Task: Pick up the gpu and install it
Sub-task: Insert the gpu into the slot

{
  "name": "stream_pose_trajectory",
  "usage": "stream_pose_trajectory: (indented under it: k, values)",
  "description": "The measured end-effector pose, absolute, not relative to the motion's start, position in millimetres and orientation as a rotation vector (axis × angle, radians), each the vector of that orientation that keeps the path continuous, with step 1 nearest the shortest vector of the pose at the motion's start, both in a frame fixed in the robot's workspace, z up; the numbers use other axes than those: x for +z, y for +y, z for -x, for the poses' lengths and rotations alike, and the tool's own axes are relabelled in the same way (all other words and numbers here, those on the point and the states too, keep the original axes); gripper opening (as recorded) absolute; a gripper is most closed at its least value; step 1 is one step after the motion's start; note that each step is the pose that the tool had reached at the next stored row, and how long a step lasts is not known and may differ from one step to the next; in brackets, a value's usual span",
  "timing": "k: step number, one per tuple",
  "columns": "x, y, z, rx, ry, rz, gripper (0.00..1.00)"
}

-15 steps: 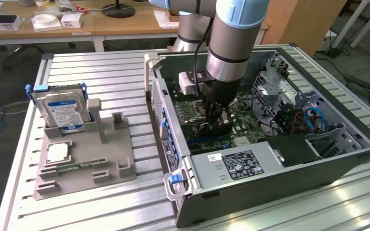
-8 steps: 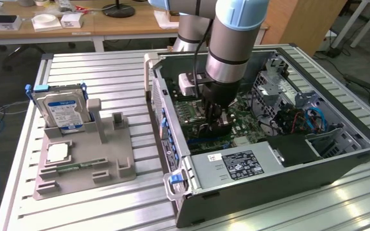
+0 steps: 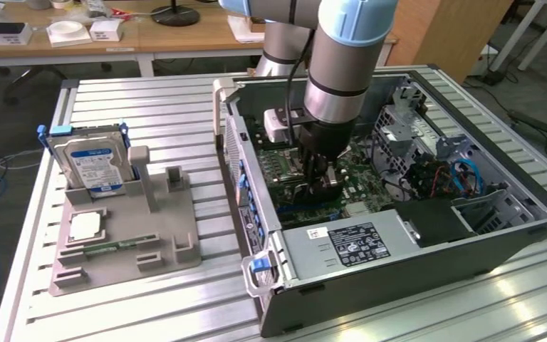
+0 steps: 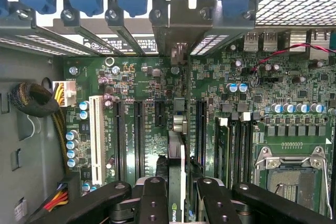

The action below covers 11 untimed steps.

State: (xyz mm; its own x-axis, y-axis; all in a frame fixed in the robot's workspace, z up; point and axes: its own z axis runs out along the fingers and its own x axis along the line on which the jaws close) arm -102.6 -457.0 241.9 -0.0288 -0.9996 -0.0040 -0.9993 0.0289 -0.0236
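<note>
Pincer (image 4: 177,192) half-closed, grasping gpu (image 4: 176,145) edge-on (over motherboard (image 4: 142,93) slot).

Matt grey plastic holder (image 3: 126,246), ribbed alu table (image 3: 150,107)

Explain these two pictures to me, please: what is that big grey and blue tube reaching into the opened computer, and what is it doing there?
That tube is a robot arm; the gripper at its tip has dark fingers for grasping. One picture comes from a camera standing off to the side. The other comes from a camera on the arm's wrist, looking straight down past the fingers at the green motherboard.

The open black computer case lies on a ribbed metal table. Beside it, on the exterior view's left, a grey plastic holder carries a boxy silver hard drive with a blue-white label.

Between the fingers, seen edge-on, is a thin dark graphics card. The arm holds it upright over the long black slots, its silver end bracket reaching the case's rear wall.
</note>
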Motion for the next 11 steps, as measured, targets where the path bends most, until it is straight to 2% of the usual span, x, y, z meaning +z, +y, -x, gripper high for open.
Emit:
stream_pose_trajectory:
  k: [11]
  values:
    - [240.9, -457.0, 103.7, -0.022, 2.239, 2.176, 0.26]
